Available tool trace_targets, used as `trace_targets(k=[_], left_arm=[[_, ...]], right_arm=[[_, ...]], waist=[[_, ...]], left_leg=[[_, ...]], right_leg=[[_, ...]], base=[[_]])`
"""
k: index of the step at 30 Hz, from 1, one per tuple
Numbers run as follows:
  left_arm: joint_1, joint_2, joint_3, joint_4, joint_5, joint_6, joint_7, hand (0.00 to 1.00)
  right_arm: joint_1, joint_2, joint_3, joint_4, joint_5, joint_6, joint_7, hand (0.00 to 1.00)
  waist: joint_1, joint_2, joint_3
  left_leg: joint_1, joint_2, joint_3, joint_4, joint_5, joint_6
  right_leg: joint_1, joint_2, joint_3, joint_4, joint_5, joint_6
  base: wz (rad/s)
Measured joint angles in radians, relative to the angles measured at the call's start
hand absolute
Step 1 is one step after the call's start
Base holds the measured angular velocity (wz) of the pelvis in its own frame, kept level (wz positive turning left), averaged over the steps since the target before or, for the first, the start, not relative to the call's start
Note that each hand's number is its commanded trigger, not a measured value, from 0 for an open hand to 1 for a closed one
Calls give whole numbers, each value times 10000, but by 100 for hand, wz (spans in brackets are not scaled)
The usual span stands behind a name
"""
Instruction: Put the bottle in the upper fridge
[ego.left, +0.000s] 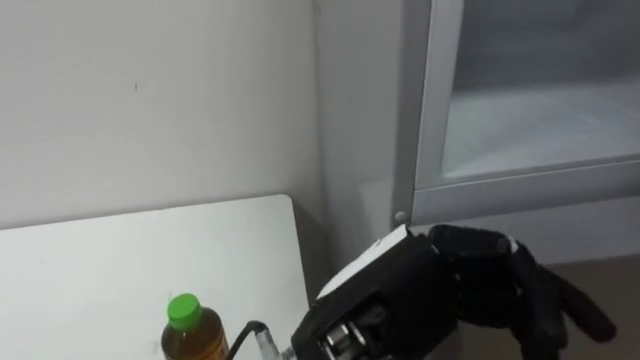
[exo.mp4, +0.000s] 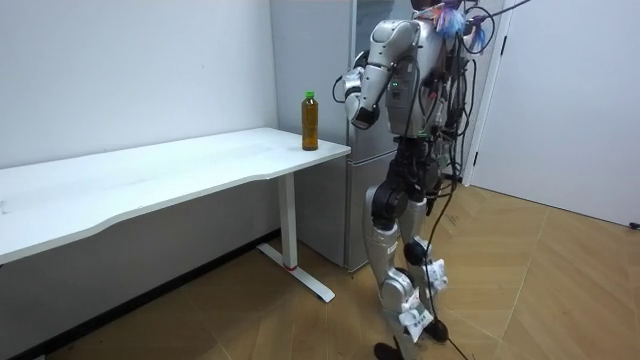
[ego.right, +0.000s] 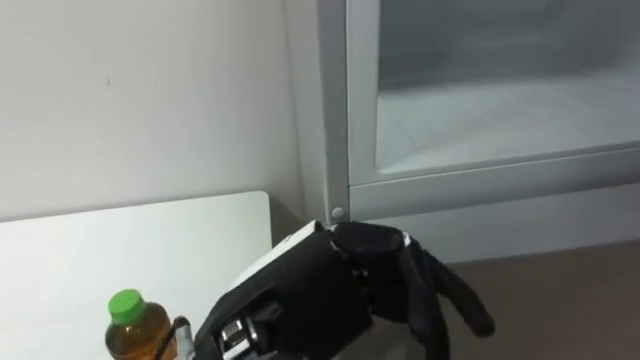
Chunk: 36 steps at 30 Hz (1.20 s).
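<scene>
Green-capped amber bottle (ego.left: 192, 335), upright, table (ego.left: 100, 270) corner

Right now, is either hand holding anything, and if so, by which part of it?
Nothing is held. The left hand is closed, in front of the fridge. The bottle stands free on the table.

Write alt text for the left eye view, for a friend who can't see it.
The robot's black left hand, closed and empty, hangs low in the foreground before a grey-framed fridge. At lower left, a green-capped plastic bottle of amber liquid stands on a white rectangular table against a white wall.
</scene>
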<state>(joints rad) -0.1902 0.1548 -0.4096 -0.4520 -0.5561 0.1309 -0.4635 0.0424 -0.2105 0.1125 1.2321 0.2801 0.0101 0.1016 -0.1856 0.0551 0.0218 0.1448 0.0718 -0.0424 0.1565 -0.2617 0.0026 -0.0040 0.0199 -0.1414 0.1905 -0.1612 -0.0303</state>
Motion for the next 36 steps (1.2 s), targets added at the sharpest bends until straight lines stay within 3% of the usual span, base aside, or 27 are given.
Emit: trace_targets(k=[1, 3, 4, 7, 11, 13, 18, 20, 26, 32, 36], left_arm=[[-49, 1, -113, 42, 89, 155, -71, 0], [-64, 24, -189, 49, 98, 359, -123, 0], [-103, 101, -192, 42, 101, 405, -208, 0], [-222, 105, -229, 41, 100, 555, -293, 0], [-222, 104, -256, 43, 192, 659, -296, 0], [-222, 109, -255, 100, 219, 658, -293, 0], [-222, 68, -276, 205, 217, 659, -292, 0], [-227, -3, -273, 205, 218, 658, -298, 0], [-233, -77, -266, 206, 267, 655, -481, 0], [-292, -84, -313, 210, 162, 647, -500, 0], [-856, -83, -795, 214, 193, 648, -492, 0]], right_arm=[[-50, 80, 197, -57, 45, -3, -52, 0], [-10, 124, 309, -90, 88, 63, -72, 0], [39, 107, 299, -95, 175, 80, -71, 0], [114, 37, 242, -99, 325, 180, -43, 0], [109, 41, 225, -86, 415, 187, -41, 0], [123, 24, 226, -82, 475, 182, -39, 0], [127, -90, 224, 97, 500, 128, 24, 0], [165, -176, 200, 164, 423, 127, 41, 0], [281, -218, 171, 204, 234, 126, 78, 0], [352, -211, 219, 206, 240, 142, 31, 0], [328, -204, 205, 188, 115, 229, -76, 0]], waist=[[-341, -69, 65], [-610, -104, 85], [-650, -57, 50], [-456, -34, 17], [-451, -35, -15], [-508, -15, -29], [-596, 77, -89], [-643, 194, -161], [-687, 204, -146], [-823, 109, -82], [-1037, 157, -107]], left_leg=[[-131, 45, 362, 31, 52, -167], [-206, 49, 1152, 64, 102, -256], [-206, 102, 1571, 1, 152, -333], [-58, 126, 2060, -74, 184, -383], [12, 15, 2104, -60, 184, -382], [13, 25, 2511, -21, 184, -382], [-29, 65, 2871, 121, 183, -380], [-5, 77, 2921, 128, 187, -378], [77, 79, 2928, 143, 212, -384], [32, 67, 3132, 142, 211, -383], [-105, 47, 3186, 144, 212, -382]], right_leg=[[49, 11, -298, -74, 116, -50], [92, 7, -233, -61, 119, -56], [94, 21, -115, -64, 118, -55], [115, 51, -26, -71, 117, -48], [283, 3, -218, -190, 128, -30], [298, 8, -239, -208, 134, -20], [236, -17, -199, -194, 157, -47], [227, -4, -122, -189, 162, -55], [171, 16, 1, -91, 142, -60], [25, 0, 73, -16, 185, -40], [-87, 15, 114, -29, 223, -20]], base=[[0], [37], [29], [0], [2], [2], [-3], [0], [0], [-6], [-1]])
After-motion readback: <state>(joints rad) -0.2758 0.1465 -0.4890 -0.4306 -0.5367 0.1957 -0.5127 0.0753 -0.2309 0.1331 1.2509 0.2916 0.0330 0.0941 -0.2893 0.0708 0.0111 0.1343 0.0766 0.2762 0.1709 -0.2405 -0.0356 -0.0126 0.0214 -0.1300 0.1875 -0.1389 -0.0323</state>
